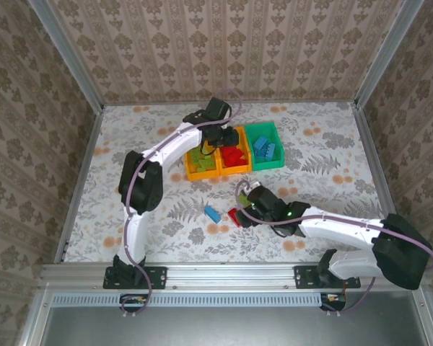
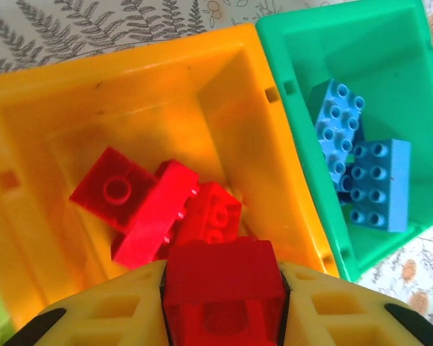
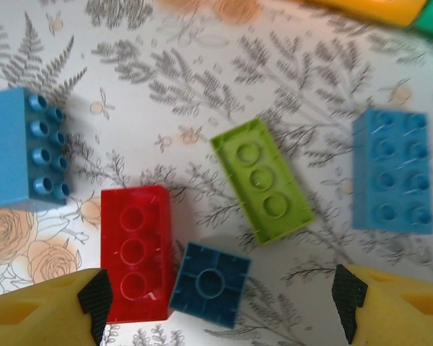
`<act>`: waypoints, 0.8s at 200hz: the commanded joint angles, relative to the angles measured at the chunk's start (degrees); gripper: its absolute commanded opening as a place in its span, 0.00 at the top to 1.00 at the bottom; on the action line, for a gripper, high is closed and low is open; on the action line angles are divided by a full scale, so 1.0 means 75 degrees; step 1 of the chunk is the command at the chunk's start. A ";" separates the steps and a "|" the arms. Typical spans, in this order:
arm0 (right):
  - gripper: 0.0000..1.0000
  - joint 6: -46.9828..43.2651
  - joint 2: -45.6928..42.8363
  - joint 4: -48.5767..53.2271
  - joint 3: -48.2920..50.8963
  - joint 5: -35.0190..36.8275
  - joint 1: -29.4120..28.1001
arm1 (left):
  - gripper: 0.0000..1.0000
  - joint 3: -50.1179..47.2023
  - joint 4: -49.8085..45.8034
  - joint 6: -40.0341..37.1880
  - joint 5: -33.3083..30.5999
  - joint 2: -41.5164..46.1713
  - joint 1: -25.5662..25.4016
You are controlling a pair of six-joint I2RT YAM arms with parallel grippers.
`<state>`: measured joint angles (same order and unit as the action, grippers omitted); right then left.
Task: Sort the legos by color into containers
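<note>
The legos are small plastic bricks with round studs, in red, blue and lime green. The three containers stand in a row, side against side, on the far part of the surface (image 1: 130,137). From left to right, the left orange bin (image 1: 202,176) holds lime green legos (image 1: 200,160). The middle orange bin (image 2: 224,94) holds three red legos (image 2: 155,216) in a heap. The green bin (image 2: 361,43) holds two light blue legos (image 2: 379,184), lying partly over a darker blue one.

The left gripper (image 2: 224,299) hangs over the middle orange bin. Its jaws are clamped on a held red lego (image 2: 224,277), with one yellow finger on each side of it.

Nearer to the arms, loose legos lie on the surface under the right gripper (image 3: 220,306). From left to right in the right wrist view there are:
- a light blue brick (image 3: 25,148) with eight studs;
- a red brick (image 3: 133,252) lying hollow side up;
- a small dark blue square brick (image 3: 211,283), also hollow side up, just beside the red one;
- a lime green brick (image 3: 262,180), hollow side up and turned askew;
- a second light blue brick (image 3: 390,169) with its studs up.

The jaws of the right gripper stand wide apart and hold nothing. The dark blue square brick lies between them, nearer to the left black pad (image 3: 95,303). The end of the red brick is just beside that same pad. The other three bricks lie beyond the fingertips.
</note>
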<state>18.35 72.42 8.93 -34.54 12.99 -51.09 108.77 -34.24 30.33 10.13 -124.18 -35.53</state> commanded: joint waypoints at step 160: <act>0.17 -0.0010 0.2113 0.0646 -0.1534 0.0604 -0.0618 | 0.00 -0.2337 0.1887 0.0556 0.0998 0.1641 0.0603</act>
<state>20.99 87.64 9.37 -44.16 15.90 -55.40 95.74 -23.00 32.18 16.60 -116.33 -32.88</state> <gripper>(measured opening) 0.834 0.999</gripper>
